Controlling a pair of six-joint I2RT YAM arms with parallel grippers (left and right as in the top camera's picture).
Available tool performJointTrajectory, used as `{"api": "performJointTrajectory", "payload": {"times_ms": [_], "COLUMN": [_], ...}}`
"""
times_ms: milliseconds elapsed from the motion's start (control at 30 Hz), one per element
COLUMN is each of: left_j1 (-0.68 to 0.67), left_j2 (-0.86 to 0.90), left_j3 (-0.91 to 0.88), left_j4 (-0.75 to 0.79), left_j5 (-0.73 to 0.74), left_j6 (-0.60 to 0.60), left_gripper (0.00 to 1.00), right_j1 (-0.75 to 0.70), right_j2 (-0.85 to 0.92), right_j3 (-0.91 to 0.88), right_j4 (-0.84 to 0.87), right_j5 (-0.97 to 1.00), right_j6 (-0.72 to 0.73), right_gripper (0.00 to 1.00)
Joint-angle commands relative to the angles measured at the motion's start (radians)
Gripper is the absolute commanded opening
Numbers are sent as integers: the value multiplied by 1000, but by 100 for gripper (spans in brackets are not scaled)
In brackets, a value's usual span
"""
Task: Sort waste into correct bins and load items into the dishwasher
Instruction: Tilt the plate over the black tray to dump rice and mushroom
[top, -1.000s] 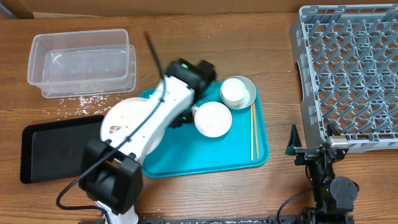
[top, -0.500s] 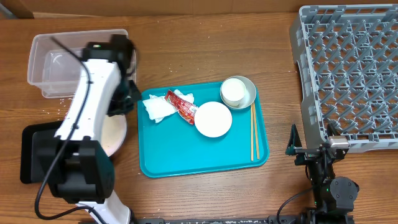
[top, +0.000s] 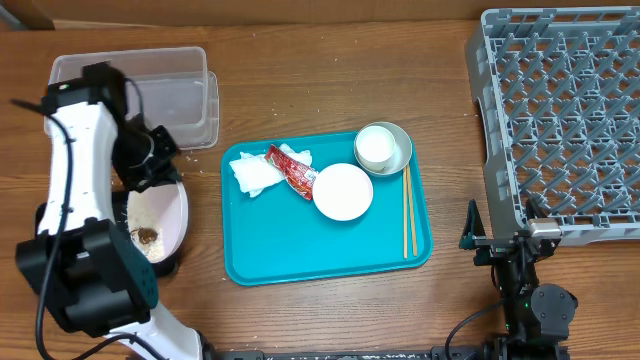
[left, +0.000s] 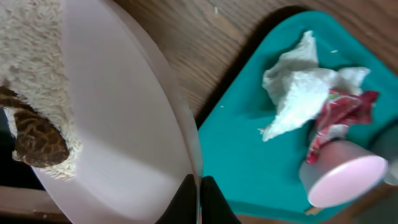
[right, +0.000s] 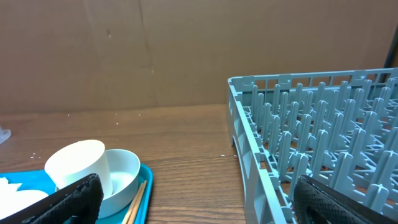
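Tilting steeply on its edge, the large white plate (top: 160, 220) sits just off the left edge of the teal serving tray (top: 300, 250), above the black tray (top: 41, 222), which the plate and arm mostly hide. White rice (left: 37, 74) and a brown food scrap (left: 37, 140) cling to the plate's upper face. The left gripper (left: 199, 196) has its fingers pressed together on the plate's rim, pinching it at the side nearest the teal tray.

On the teal tray, crumpled napkins (top: 255, 172) lie in the far-left corner with the red wrapper (top: 292, 168) touching them on the side toward the tray's middle. A white container (top: 343, 191) rests near the tray's centre, just beside the wrapper. The white cup (top: 375, 147) stands inside the small bowl (top: 401, 152) in the far-right corner, and the chopsticks (top: 408, 212) lie along the tray's right edge.

Beyond the tray's far-left corner, the clear tub (top: 190, 60) stands on the table, partly behind the left arm. Well apart from the tray's right edge is the grey dish rack (top: 565, 120). The right gripper (right: 196, 199) hovers by the dish rack's near-left corner, fingers spread wide and holding nothing.
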Motion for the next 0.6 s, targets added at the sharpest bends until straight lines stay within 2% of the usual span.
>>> {"api": "performJointTrajectory", "payload": {"times_ms": [0, 567], "left_j1": [74, 425], "left_j2": [-37, -37], "left_j3": [23, 23], "left_j4": [-11, -101], "left_j5": [200, 620], "left_j6": [109, 304], "left_gripper": [4, 4], "right_j1": [-7, -7], "right_j2": [-10, -10], "right_j3": [-10, -10], "right_j4": [5, 5], "right_j5": [6, 6], "right_j6": [-7, -7], "right_gripper": [100, 100]}}
